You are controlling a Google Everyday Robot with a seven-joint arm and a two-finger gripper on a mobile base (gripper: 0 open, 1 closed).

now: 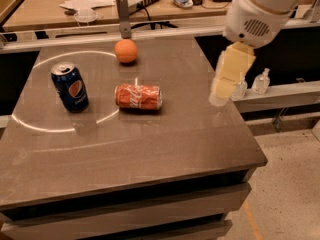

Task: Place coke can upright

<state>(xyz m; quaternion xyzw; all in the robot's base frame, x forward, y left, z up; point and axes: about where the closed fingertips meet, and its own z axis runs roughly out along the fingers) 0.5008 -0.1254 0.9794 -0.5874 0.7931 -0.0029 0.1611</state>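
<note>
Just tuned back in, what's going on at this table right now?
Nothing is being held yet. The coke can lies on its side near the middle of the table, not upright. The gripper hangs above the table's right edge, well apart from the can. A blue Pepsi can stands upright to the left, and an orange ball sits behind.
</note>
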